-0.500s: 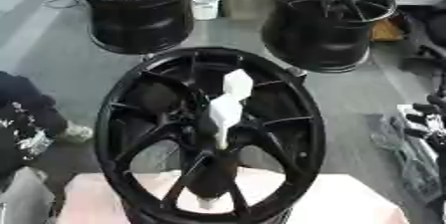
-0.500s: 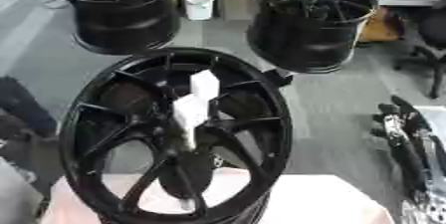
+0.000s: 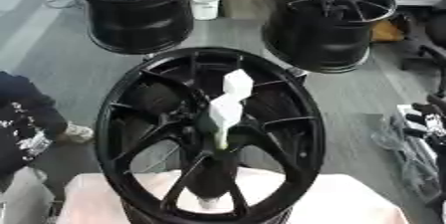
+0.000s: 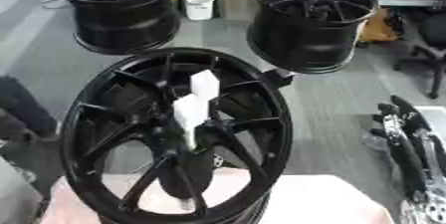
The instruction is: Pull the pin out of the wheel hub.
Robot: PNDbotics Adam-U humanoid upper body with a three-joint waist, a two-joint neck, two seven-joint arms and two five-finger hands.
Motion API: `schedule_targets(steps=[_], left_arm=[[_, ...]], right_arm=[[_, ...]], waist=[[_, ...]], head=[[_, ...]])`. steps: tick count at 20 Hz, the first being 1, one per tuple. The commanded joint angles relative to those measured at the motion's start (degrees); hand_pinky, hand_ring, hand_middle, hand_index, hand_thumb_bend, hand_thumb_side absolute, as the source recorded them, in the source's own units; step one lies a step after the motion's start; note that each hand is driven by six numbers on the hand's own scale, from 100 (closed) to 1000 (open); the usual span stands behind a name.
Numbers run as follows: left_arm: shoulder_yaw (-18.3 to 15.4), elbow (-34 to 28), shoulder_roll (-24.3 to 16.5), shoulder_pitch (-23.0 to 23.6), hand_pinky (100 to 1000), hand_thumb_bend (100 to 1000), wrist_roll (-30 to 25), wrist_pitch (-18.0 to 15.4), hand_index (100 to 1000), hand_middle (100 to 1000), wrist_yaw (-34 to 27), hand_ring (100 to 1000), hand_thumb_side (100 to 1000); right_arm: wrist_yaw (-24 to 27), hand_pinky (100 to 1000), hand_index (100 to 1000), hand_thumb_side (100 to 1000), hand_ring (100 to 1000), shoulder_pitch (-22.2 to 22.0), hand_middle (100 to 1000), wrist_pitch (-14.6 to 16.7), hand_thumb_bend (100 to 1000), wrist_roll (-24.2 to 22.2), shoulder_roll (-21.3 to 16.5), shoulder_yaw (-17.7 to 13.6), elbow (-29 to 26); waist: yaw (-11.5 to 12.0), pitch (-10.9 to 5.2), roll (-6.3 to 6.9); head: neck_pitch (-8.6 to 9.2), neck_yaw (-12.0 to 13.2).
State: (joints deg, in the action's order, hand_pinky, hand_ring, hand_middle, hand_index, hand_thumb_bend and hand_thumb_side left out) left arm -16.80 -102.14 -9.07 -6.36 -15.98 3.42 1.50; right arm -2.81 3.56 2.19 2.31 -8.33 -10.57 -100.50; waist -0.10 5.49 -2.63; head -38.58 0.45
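Note:
A black wheel hub (image 3: 306,118) lies flat on a pale pink table (image 3: 348,198), its spoked face turned up. A white faceted pin (image 3: 225,111) sticks out of the hub's centre and leans up and to the right. My right hand (image 4: 407,141) rests open at the right edge, fingers pointing up and to the left, well away from the hub. At the left edge is a dark shape with pale specks (image 3: 26,138), which may be my left hand. Nothing touches the pin.
Two more black wheels (image 3: 131,9) (image 3: 331,19) are raised above the grey floor behind. A white bucket (image 3: 205,1) sits between them. A shoe (image 3: 78,132) shows on the floor to the left, and a chair (image 4: 431,34) stands at the far right.

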Motion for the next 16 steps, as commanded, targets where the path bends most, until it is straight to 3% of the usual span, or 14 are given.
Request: schedule_targets(steps=[1, 6, 9, 11, 13, 16], left_arm=[[0.03, -1.19, -0.95, -0.33, 464, 807, -0.16, 0.04, 746, 700, -0.26, 530, 408], [0.33, -1.03, -1.19, 0.08, 464, 807, -0.50, 0.01, 745, 700, -0.20, 530, 408], [0.45, -0.96, -1.28, 0.15, 464, 807, -0.62, 0.01, 745, 699, -0.17, 530, 408], [0.64, -0.92, -1.31, 0.12, 464, 807, -0.82, 0.00, 744, 699, -0.15, 530, 408], [0.83, -0.91, -1.39, 0.10, 464, 807, -1.05, -0.02, 744, 699, -0.11, 530, 408], [1.04, -0.87, -1.52, 0.12, 464, 806, -1.28, -0.07, 744, 699, -0.02, 530, 409]], right_arm=[[-0.11, 693, 915, 663, 779, 1.40, 785, 0.12, 100, -0.38, -2.96, 0.10, -1.31], [0.93, 707, 913, 483, 787, 7.95, 801, 1.42, 100, -3.43, -15.75, 3.18, -2.32], [3.90, 718, 941, 446, 803, 14.49, 859, 2.59, 100, -7.43, -23.95, 7.18, -1.96], [6.99, 724, 956, 450, 815, 19.21, 880, 3.30, 100, -10.99, -28.34, 10.49, -0.92], [9.12, 745, 994, 554, 853, 23.92, 923, 3.83, 100, -16.16, -31.74, 14.10, 0.30], [10.81, 764, 1000, 638, 890, 30.83, 954, 4.04, 100, -25.47, -34.43, 18.88, 2.94]], waist=[[0.09, -0.88, 0.06], [0.69, -1.42, -0.21], [1.16, -1.62, -0.44], [1.41, -1.68, -0.59], [1.74, -1.70, -0.73], [2.24, -1.74, -0.89]], head=[[0.40, 0.07], [0.21, -0.35], [0.15, -0.75], [0.12, -0.94], [0.15, -1.20], [0.14, -1.55]])
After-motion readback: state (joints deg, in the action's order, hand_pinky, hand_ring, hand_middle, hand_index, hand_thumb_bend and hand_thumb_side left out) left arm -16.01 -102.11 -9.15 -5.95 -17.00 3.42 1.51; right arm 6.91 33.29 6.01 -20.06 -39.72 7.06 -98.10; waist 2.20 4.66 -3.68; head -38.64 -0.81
